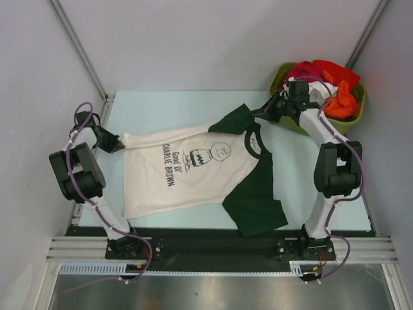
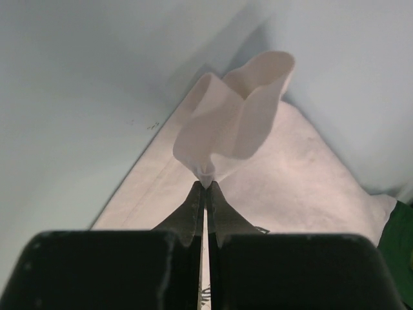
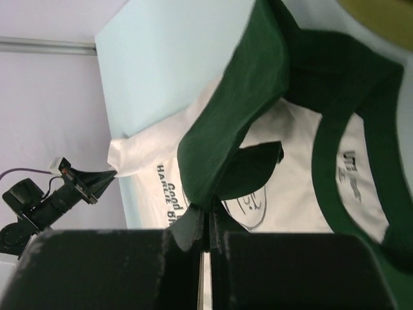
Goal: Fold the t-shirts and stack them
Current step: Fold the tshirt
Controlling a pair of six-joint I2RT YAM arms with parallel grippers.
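A cream-white t-shirt (image 1: 174,174) with dark green sleeves and black lettering lies spread on the table, collar to the right. My left gripper (image 1: 119,143) is shut on the shirt's far hem corner at the left; in the left wrist view the pinched white cloth (image 2: 232,116) bunches up above the fingertips (image 2: 206,185). My right gripper (image 1: 263,113) is shut on the far green sleeve (image 1: 235,119), held a little above the table; in the right wrist view the green sleeve (image 3: 232,116) hangs from the closed fingers (image 3: 206,213).
An olive-green tub (image 1: 284,74) at the back right holds red and orange garments (image 1: 329,84). The near green sleeve (image 1: 255,206) lies by the table's front edge. White walls stand close on both sides.
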